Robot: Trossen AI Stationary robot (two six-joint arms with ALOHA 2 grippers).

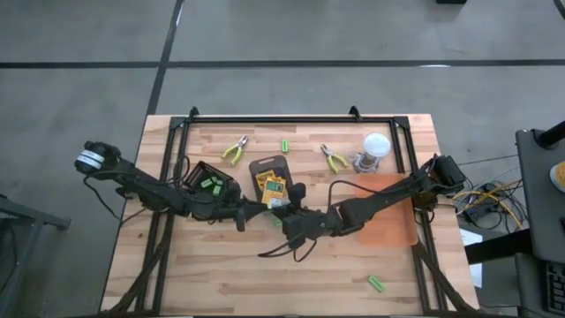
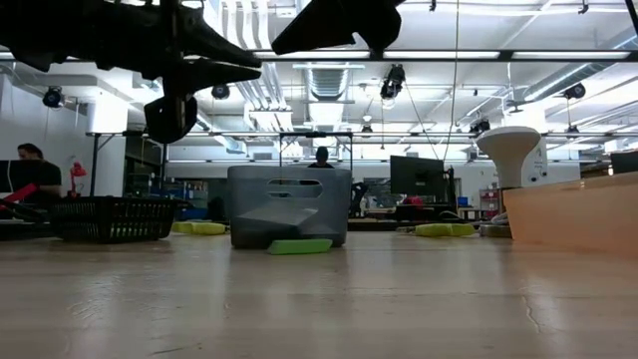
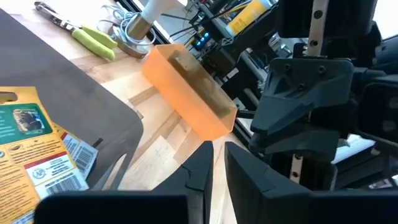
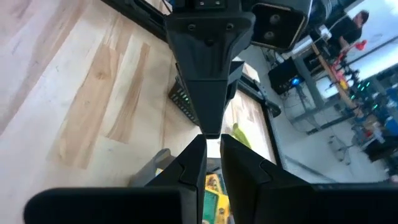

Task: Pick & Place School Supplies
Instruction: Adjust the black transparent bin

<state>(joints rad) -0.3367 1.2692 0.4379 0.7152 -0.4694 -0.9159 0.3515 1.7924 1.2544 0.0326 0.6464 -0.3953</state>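
Note:
Both grippers hang above the middle of the table, tips facing each other closely. My left gripper (image 1: 263,210) (image 3: 219,163) is shut with nothing between its fingers. My right gripper (image 1: 290,219) (image 4: 213,152) is shut too, also on nothing. Yellow-and-green crayon boxes (image 1: 273,187) (image 3: 31,143) lie on the dark grey tray (image 1: 265,165) just beyond them. Two pliers (image 1: 234,150) (image 1: 334,158) lie flat farther back. Green sticks (image 2: 299,245) lie loose at the far middle (image 1: 286,146), near right (image 1: 377,283) and under the grippers. More sticks sit in a black basket (image 1: 212,184).
A white lamp-like thing with a flared top (image 1: 375,147) stands at the far right. An orange container (image 1: 388,212) (image 3: 189,90) sits under the right arm. A black frame (image 1: 291,117) runs round the table's back and sides. Bare wood lies along the near edge.

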